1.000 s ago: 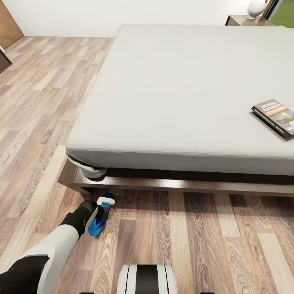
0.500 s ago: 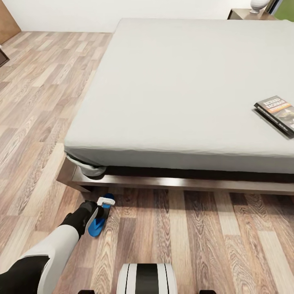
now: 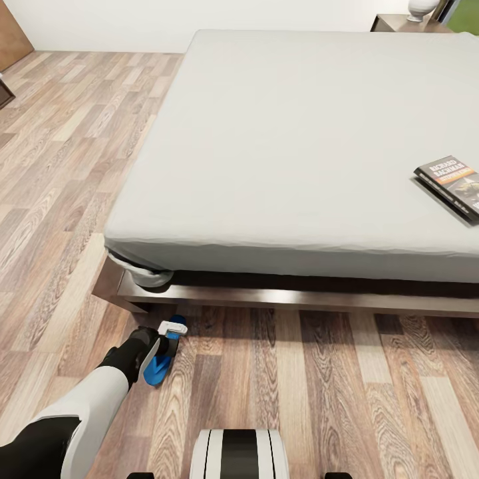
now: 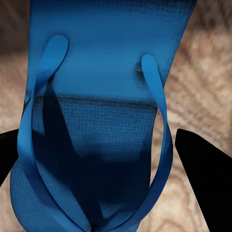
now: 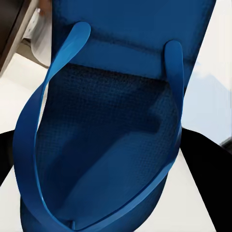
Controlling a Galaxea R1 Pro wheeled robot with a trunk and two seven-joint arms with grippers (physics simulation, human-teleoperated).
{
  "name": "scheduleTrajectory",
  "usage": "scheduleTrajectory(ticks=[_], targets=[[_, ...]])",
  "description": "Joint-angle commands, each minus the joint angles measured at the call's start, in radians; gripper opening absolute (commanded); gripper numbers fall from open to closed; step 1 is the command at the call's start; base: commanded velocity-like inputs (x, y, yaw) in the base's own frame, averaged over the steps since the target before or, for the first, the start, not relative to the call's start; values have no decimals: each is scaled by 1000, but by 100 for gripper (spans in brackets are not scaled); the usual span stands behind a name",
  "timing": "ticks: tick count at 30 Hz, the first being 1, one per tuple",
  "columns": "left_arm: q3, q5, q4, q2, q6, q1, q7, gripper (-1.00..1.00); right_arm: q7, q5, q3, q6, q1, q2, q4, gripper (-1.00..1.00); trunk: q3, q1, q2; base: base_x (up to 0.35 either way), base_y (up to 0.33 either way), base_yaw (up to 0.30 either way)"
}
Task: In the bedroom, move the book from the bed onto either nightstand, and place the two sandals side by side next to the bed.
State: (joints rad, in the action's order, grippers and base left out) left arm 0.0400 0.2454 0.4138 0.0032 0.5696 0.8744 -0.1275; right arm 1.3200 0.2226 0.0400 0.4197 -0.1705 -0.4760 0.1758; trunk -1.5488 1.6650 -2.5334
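Book (image 3: 454, 185) on grey bed (image 3: 286, 146); blue sandal (image 3: 158, 366) in each gripper.

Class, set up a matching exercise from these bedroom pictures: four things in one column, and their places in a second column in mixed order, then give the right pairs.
Things:
1. book
2. sandal
3. mattress
4. left gripper

Places:
A. on the dark wooden bed frame
B. on the mattress, toward the robot's right
C. low over the floor
D. in the left gripper

Pairs: 1-B, 2-D, 3-A, 4-C
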Motion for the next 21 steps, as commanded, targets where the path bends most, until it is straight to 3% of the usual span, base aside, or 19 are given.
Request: scheduleTrajectory(ticks=[1,10,14,21], targets=[[4,11,2,-1,4,0,-9,-100,3,-1,4,10,0,-2,1,-100,-1,0,0,0,0,0],[4,11,2,0,3,0,-9,-100,7,2,5,10,1,-42,-4,-100,-1,0,0,0,0,0],[3,11,2,0,2,0,-9,-100,7,3,5,11,2,-44,-4,-100,-1,0,0,0,0,0],[3,11,2,0,0,0,-9,-100,7,3,5,11,3,-45,-5,-100,-24,3,-2,0,0,0]])
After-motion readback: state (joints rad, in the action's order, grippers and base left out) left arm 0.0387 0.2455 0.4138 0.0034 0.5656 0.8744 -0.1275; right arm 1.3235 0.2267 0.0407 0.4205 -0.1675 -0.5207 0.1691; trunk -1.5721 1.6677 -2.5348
